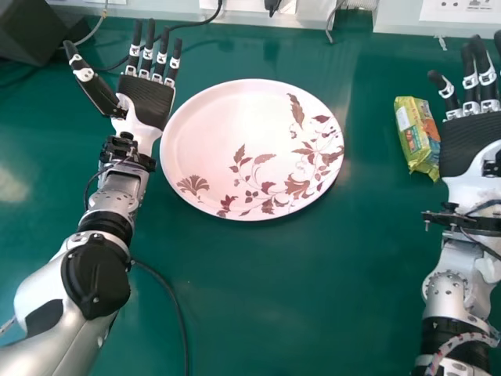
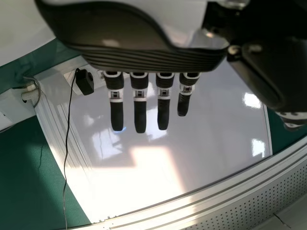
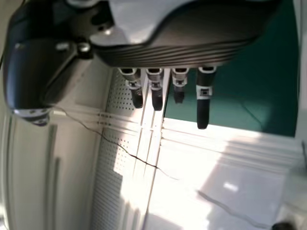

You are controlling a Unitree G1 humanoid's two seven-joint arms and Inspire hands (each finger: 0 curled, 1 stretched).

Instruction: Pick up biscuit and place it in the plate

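The biscuit packet is lying on the worktop between plate and right hand, its long axis running fore-and-aft, far end slanting plateward. The head view's edge is cropping the right hand; its fingers and the left hand's are extending straight, spread apart.

Passable gap over the counter between plate and biscuit pack, also my near side of the plate. My left robot hand blocks the plate's left; right robot hand closes off the pack's right. Black cable crosses beyond.
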